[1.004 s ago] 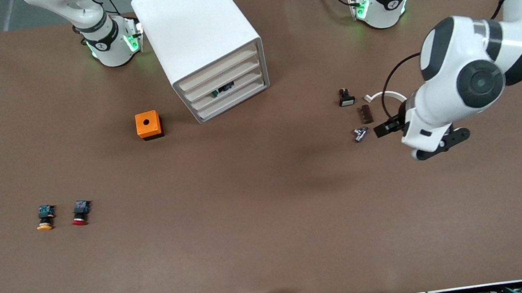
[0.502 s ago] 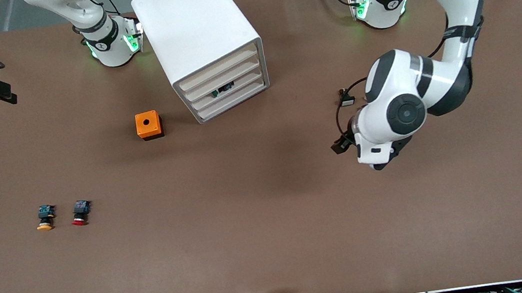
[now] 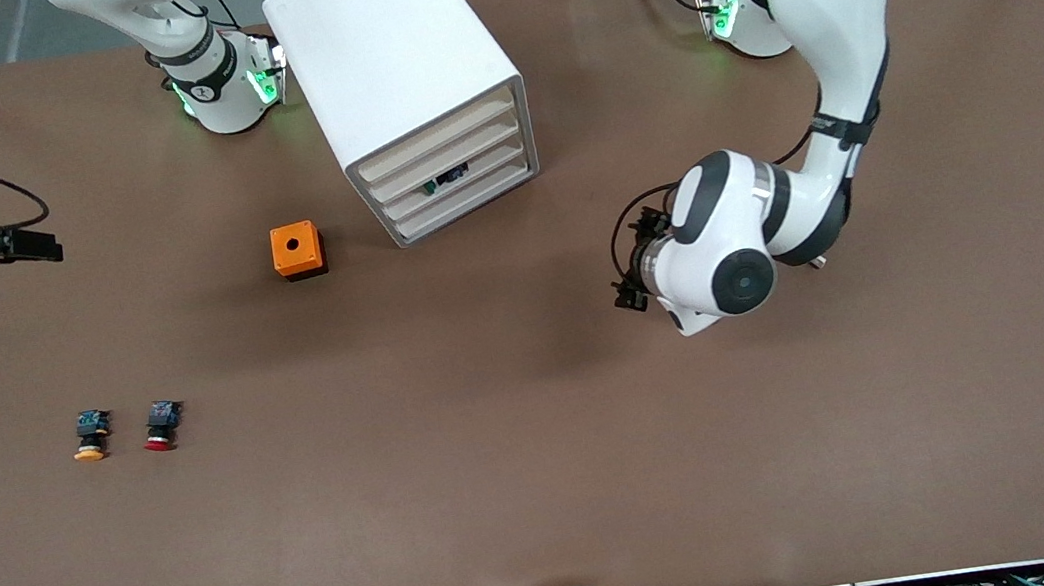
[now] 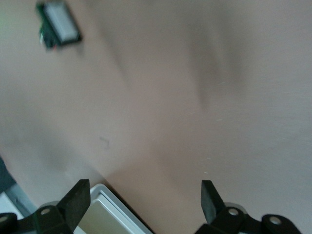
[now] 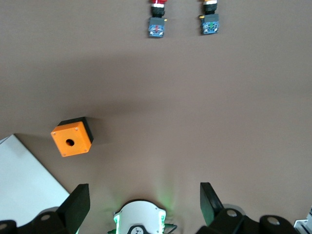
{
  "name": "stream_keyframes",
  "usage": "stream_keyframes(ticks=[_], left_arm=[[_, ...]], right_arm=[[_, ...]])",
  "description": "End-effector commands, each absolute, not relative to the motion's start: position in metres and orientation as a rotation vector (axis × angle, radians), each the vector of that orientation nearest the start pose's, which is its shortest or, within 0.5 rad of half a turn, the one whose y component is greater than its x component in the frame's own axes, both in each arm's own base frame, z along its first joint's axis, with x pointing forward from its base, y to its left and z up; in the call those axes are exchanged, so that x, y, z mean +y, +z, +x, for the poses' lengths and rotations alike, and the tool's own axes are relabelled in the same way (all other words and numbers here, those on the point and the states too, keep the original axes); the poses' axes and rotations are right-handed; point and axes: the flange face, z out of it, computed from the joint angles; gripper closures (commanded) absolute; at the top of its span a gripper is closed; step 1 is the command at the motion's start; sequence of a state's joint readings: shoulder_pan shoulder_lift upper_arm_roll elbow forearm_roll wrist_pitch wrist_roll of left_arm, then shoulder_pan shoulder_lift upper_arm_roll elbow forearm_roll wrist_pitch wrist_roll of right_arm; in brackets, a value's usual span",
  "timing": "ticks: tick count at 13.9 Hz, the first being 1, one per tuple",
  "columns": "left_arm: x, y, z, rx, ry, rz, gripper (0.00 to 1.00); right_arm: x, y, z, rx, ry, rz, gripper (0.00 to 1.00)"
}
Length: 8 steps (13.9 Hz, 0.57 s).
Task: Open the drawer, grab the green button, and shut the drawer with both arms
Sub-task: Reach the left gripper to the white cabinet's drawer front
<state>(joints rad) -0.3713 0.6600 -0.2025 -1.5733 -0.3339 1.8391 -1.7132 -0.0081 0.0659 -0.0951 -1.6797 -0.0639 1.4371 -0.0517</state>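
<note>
Left arm nearer the big white box cabinet (image 3: 398, 77) as drawers sit shut

Left gripper (image 4: 146, 202), fingers spread and empty, hangs over bare table; the green-capped button (image 3: 445, 180) lies in the beige-fronted third drawer (image 3: 459, 180), toward the right arm's end; right gripper (image 5: 144, 202), also spread, waits over the table edge

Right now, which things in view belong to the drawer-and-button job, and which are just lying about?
Job:
- drawer, closed in the white cabinet
- button inside it
- left gripper, open
- right gripper, open

Lying about:
- orange box
- yellow-capped button
- red-capped button

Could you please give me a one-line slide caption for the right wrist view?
Right gripper, jaws open, above the table, overlooking the orange box and two push buttons.
</note>
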Motion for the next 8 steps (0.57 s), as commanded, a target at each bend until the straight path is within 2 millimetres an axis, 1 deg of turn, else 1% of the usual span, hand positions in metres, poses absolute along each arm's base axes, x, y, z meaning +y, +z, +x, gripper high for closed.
stream_keyframes(ticks=[1, 3, 4, 5, 6, 7, 8], left_arm=[[-0.397, 0.22, 0.531, -1.915, 0.885, -2.001, 0.0], [-0.417, 0.218, 0.521, -1.968, 1.053, -1.888, 0.0], [-0.422, 0.218, 0.519, -1.991, 1.141, -1.831, 0.01], [-0.426, 0.212, 0.515, -2.008, 1.222, -1.75, 0.02], [-0.429, 0.202, 0.513, -2.043, 1.278, -1.628, 0.04], [-0.439, 0.193, 0.505, -2.059, 1.312, -1.518, 0.07], [-0.448, 0.191, 0.498, -2.075, 1.326, -1.427, 0.1]], right_arm=[[-0.071, 0.523, 0.55, 0.045, 0.556, -3.144, 0.0], [-0.066, 0.524, 0.547, 0.037, 0.595, -3.131, 0.0], [-0.063, 0.523, 0.547, 0.018, 0.594, -3.129, 0.0], [-0.063, 0.522, 0.547, 0.015, 0.598, -3.126, 0.0], [-0.063, 0.518, 0.545, 0.022, 0.608, -3.119, 0.0], [-0.062, 0.516, 0.544, 0.028, 0.61, -3.101, 0.0], [-0.061, 0.512, 0.542, 0.037, 0.619, -3.084, 0.0]])
